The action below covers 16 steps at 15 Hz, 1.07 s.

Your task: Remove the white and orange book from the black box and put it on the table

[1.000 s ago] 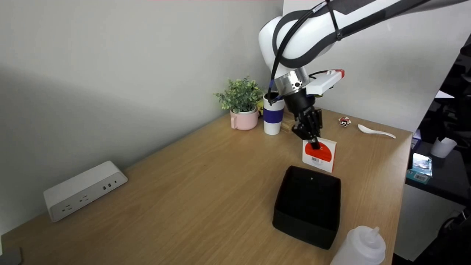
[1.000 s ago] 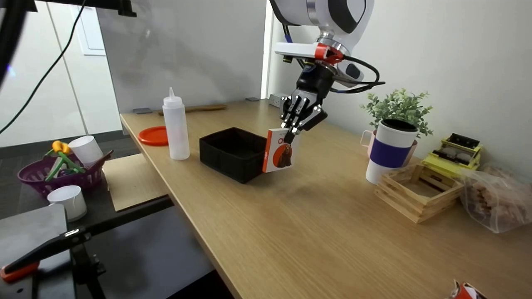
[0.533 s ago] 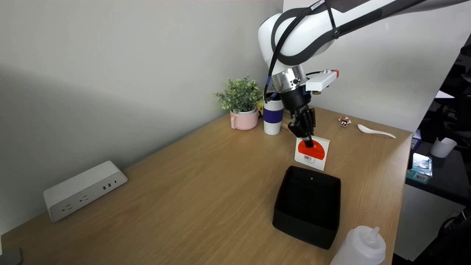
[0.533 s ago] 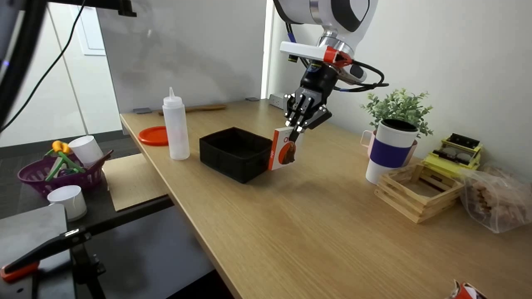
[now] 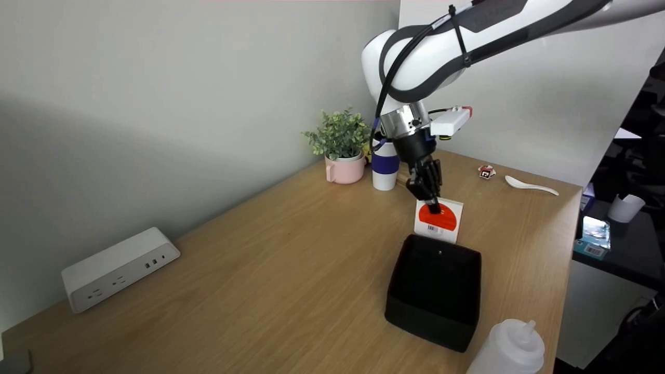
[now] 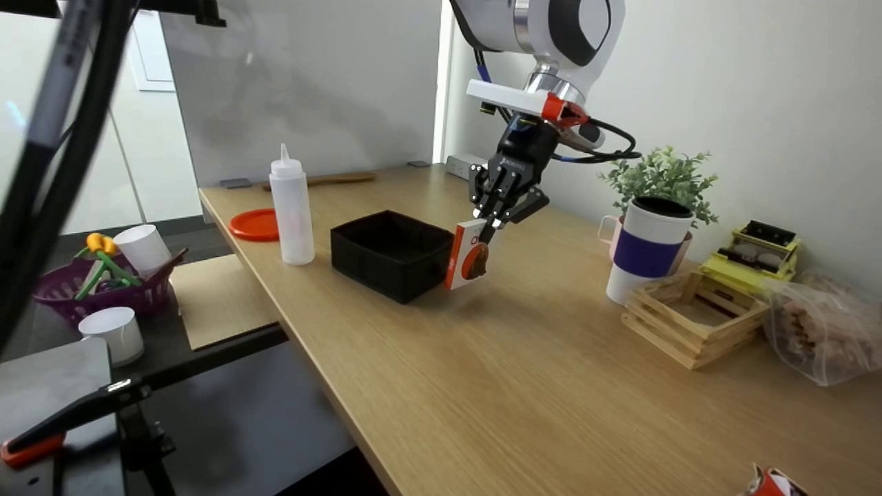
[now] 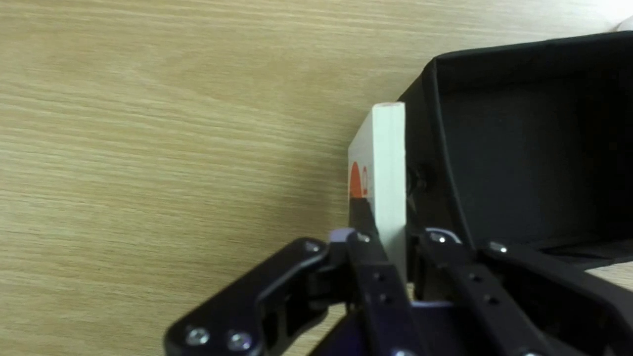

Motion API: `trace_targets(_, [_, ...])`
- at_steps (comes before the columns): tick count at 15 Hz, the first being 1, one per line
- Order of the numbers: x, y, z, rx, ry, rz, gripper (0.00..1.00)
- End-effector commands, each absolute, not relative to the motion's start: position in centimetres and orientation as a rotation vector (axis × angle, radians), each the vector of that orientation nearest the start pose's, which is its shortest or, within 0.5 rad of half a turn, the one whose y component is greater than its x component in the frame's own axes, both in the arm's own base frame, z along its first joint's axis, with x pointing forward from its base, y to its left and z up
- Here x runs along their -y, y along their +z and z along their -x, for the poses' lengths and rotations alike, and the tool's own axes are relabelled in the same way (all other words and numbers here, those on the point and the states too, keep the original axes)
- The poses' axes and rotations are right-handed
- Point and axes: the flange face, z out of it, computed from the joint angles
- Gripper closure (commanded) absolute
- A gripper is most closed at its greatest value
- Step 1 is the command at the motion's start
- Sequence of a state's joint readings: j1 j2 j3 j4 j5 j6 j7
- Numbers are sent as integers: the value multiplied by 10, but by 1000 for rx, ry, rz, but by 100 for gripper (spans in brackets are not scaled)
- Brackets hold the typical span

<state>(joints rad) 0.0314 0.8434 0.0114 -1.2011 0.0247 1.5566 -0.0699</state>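
Observation:
The white and orange book [image 5: 443, 232] stands upright, a little tilted, just beside the black box [image 5: 431, 327], outside it. My gripper [image 5: 435, 209] is shut on the book's upper edge, one finger on each face. The book shows its orange mark in an exterior view [image 6: 475, 262] and its white edge in the wrist view [image 7: 389, 148]. The box is open-topped with nothing seen inside; its wall shows close to the book in the wrist view [image 7: 425, 143]. The book's lower edge is close to the table [image 5: 291, 280]; whether it touches, I cannot tell.
A squeeze bottle [image 6: 293, 213] and a red plate [image 6: 255, 226] stand beyond the box. A white and dark-blue cup [image 6: 648, 251], a potted plant [image 5: 340, 140] and a wooden crate [image 6: 689, 324] stand near the wall. A white power strip [image 5: 122, 270] lies along the wall.
My gripper and the held book have moved a little toward the wall, then sunk slightly toward the table during the last half second. The box has stayed still.

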Motion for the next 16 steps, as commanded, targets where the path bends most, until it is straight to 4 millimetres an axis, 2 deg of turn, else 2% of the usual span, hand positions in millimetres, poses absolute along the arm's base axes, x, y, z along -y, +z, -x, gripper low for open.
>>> trace_targets(1, [-28, 241, -703, 188, 759, 2989, 96])
trace_targets(6, [-28, 237, -705, 176, 770, 2987, 96])
trace_targets(7, [-28, 236, -705, 174, 773, 2988, 78])
trace_targets(8, [-27, 235, -706, 173, 774, 2989, 73])
trace_targets(10, [-28, 236, -706, 172, 780, 2988, 49])
trace_targets(16, [-28, 242, -706, 158, 783, 2997, 5])
